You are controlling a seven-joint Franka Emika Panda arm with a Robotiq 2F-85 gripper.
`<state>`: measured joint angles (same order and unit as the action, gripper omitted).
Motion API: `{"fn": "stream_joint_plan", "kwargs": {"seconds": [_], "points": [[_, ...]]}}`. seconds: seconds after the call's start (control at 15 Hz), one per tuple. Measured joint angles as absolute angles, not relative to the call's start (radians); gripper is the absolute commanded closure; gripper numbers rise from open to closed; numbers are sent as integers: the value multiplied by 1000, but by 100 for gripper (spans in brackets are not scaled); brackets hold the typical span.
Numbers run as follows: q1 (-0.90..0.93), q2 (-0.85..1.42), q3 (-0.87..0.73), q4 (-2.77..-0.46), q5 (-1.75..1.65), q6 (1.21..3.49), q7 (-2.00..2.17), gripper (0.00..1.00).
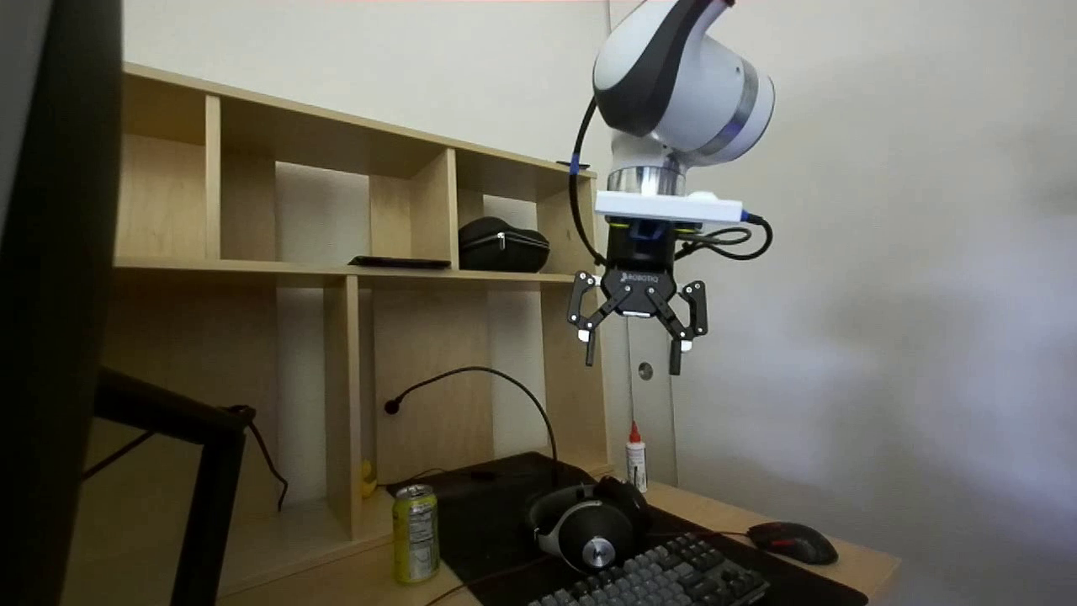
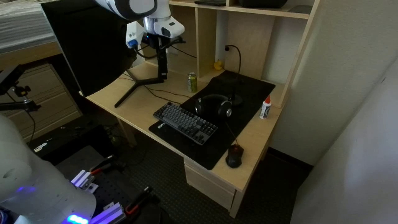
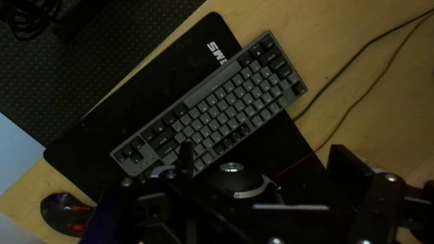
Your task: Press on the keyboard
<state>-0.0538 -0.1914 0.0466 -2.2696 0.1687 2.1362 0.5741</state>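
The keyboard [image 2: 186,123] lay slantwise on the black mat [image 2: 199,157], its ten o'clock end reaching over the pale wooden tabletop [image 2: 253,138]. Headphones [image 2: 224,109] sat near it at two o'clock, the mouse [image 2: 234,156] rested off the mat at four, a red-capped bottle [image 2: 265,109] stood toward three, a can [image 2: 192,83] at twelve, and from my spot a dark monitor [image 2: 90,40] loomed at ten.

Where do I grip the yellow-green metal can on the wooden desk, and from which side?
The upper sidewall of the yellow-green metal can, I'd say, lowering the open black gripper from above. The can stands upright, its body straight and round; the pale wooden shelf unit close by makes above likely the freest side.
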Motion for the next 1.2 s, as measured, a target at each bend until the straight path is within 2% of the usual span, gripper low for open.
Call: {"fn": "stream_joint_plan", "kwargs": {"seconds": [0.67,1.2], "points": [[-34,-169,50,-2327,149,2136,561,0],[19,-101,65,-2369,158,2267,507,0]]}}
